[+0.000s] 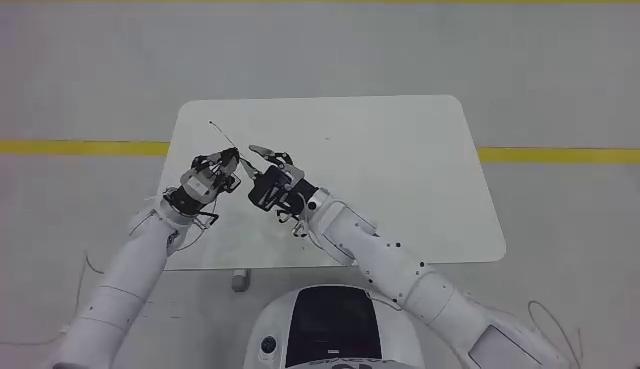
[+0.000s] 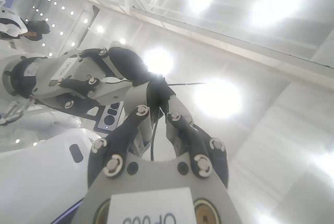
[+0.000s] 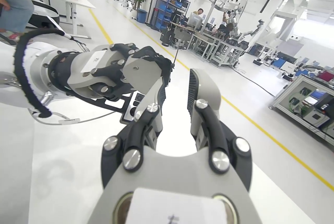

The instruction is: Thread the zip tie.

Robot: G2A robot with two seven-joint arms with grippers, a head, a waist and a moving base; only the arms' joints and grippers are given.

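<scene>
The zip tie [image 1: 222,134] is a very thin, dark, straight strip, hardly more than a line against the white tabletop [image 1: 400,169]. In the top view its long axis runs on a slant. Its free tip points away from the robot and towards the robot's left, over the left part of the tabletop, and its near end sits in the left gripper [image 1: 233,159].

In the left wrist view the fingers of the left gripper [image 2: 156,89] are pressed together on the zip tie [image 2: 188,84]. One straight length sticks out past the fingertips, and a second dark strand runs back between the fingers towards the palm.

Just beside it, on the robot's right, is the right gripper [image 1: 252,159]. In its own wrist view the right gripper [image 3: 180,81] has its ribbed fingers [image 3: 201,89] spread apart with nothing between them. One of them lies close against the left gripper's fingertips, where the zip tie [image 3: 175,55] rises as a short spike.
</scene>
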